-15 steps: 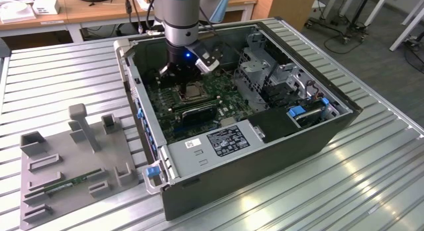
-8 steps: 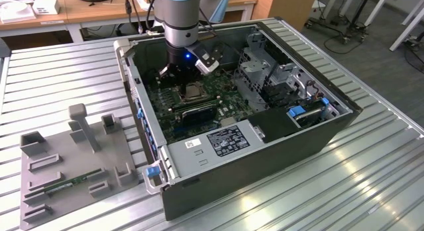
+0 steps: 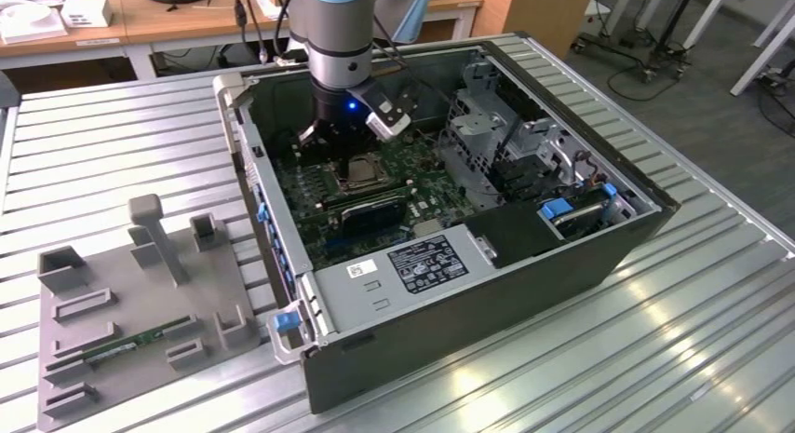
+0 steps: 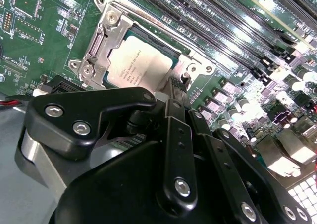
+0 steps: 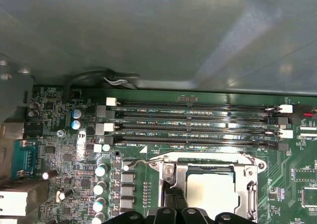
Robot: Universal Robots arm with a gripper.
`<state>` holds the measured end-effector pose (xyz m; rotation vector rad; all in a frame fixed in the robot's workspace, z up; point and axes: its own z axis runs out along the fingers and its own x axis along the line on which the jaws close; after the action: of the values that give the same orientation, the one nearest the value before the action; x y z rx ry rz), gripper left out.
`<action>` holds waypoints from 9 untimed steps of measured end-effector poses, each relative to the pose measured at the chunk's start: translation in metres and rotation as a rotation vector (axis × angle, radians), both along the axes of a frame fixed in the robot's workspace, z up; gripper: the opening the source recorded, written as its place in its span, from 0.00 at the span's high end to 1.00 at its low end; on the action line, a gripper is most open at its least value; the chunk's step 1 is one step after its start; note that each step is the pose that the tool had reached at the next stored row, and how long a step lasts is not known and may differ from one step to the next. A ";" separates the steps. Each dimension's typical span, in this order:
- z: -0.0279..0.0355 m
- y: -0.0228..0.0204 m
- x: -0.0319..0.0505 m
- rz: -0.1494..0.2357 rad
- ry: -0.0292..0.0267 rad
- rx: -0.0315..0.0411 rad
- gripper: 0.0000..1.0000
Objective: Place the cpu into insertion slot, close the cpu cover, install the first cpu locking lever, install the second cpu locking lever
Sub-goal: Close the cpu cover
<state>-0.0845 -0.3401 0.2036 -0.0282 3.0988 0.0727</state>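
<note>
The grey robot arm reaches straight down into the open black computer case on the ribbed metal bench. Its black gripper, fingers drawn together and holding nothing, hovers just beside one edge of the small square black insertion slot. The flat silvery-tan cpu lies seated there, with the thin silvery cpu cover folded flat around it on the green motherboard

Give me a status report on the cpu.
End effector low at the edge of the cpu. Cpu seated, cover down around it. Nothing seen between end effector and cpu.
</note>
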 end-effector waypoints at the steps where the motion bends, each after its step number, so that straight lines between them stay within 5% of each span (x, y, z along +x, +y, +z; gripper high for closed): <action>1: -0.0002 0.0000 0.0000 0.000 -0.0001 0.0001 0.89; 9: -0.0021 0.0000 0.0000 0.000 0.0000 0.0000 0.89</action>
<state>-0.0845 -0.3401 0.2015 -0.0282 3.0988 0.0728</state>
